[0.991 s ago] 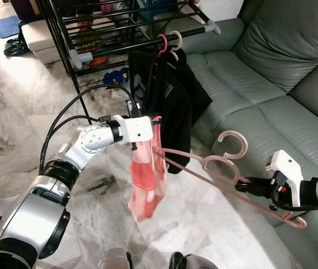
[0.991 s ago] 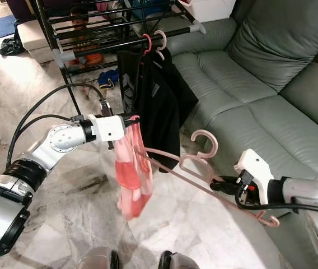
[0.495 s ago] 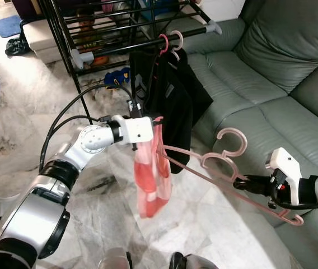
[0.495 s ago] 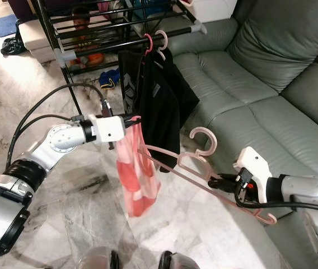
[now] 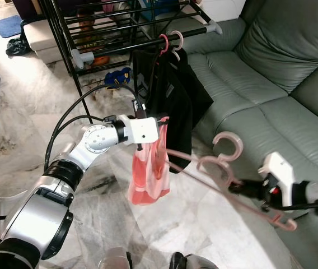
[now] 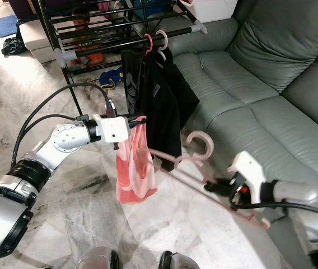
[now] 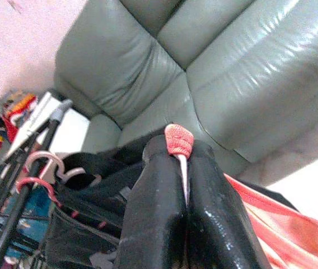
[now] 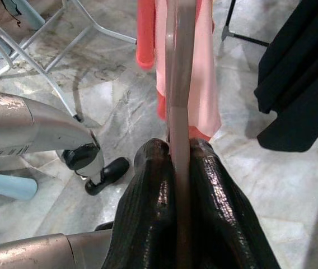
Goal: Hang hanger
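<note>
The pink hanger (image 5: 226, 179) has stayed low — right claw (image 8: 180, 168) clamped on it, left claw (image 7: 181, 168) pinching the pink cloth (image 5: 148, 174) at nine o'clock.

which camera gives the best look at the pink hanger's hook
The left eye view: the pink hanger's hook curls up in full against the sofa. The right eye view shows it too. The right wrist view catches just its bar; the left wrist view, a blurred strip.

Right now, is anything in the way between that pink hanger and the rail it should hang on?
Nothing solid blocks it. The pink hanger is held low, and the rail already carries black clothes on two hangers.
</note>
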Motion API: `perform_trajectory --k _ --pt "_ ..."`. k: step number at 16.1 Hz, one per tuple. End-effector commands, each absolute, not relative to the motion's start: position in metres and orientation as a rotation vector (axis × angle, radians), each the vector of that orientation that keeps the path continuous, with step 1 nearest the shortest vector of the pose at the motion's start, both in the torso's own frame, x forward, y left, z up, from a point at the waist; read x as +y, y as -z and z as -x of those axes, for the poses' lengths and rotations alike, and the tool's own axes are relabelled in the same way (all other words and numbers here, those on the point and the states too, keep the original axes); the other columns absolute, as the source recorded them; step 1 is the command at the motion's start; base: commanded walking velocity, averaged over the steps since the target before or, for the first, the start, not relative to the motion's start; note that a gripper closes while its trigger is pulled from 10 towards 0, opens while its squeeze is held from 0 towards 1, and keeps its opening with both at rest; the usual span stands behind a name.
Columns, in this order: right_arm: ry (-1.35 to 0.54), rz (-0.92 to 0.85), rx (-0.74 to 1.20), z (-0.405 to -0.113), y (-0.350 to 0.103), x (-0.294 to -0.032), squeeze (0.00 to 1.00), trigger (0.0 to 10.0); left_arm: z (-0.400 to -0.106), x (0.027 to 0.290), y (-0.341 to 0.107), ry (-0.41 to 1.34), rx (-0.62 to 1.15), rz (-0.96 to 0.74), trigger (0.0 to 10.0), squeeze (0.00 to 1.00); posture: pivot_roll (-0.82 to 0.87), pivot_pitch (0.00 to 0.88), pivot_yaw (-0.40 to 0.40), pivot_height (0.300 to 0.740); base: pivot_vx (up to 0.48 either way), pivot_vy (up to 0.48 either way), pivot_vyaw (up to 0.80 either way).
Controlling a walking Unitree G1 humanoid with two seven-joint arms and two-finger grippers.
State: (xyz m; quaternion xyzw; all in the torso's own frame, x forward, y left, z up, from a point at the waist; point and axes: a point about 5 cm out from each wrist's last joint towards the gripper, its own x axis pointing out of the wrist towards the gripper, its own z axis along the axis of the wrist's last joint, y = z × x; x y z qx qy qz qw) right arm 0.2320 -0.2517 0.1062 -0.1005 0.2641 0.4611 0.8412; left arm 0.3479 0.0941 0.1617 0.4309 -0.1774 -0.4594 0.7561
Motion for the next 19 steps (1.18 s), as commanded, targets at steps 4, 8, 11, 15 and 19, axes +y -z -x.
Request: perform_trajectory --k 4,8,11,15,19 --pt "-0.877 0.252 0.578 -0.242 -0.091 -0.255 0.0 10.0 -0.345 0.09 -0.181 1.005 -0.465 -0.922 10.0 0.0 -0.03 0.042 -0.015 0.74 0.0 0.0 0.0" --pt "-0.597 0.174 0.573 -0.256 -0.076 -0.272 0.0 10.0 -0.346 0.092 -0.191 0.969 -0.488 -0.883 10.0 0.0 -0.03 0.042 -0.019 0.74 0.0 0.0 0.0" --pt "-0.477 0.136 0.54 -0.263 -0.069 -0.275 0.0 10.0 -0.339 0.078 -0.197 1.0 -0.524 -0.831 10.0 0.0 -0.03 0.038 -0.021 0.74 0.0 0.0 0.0" --pt "-0.431 -0.001 0.516 -0.275 -0.066 -0.265 0.0 10.0 -0.319 0.044 -0.202 1.052 -0.625 -0.751 10.0 0.0 -0.03 0.036 -0.026 0.74 0.0 0.0 0.0" --pt "-0.044 -0.17 0.437 -0.299 -0.071 -0.289 0.0 10.0 -0.288 0.014 -0.21 1.189 -0.7 -0.638 10.0 0.0 -0.03 0.038 -0.027 0.74 0.0 0.0 0.0"
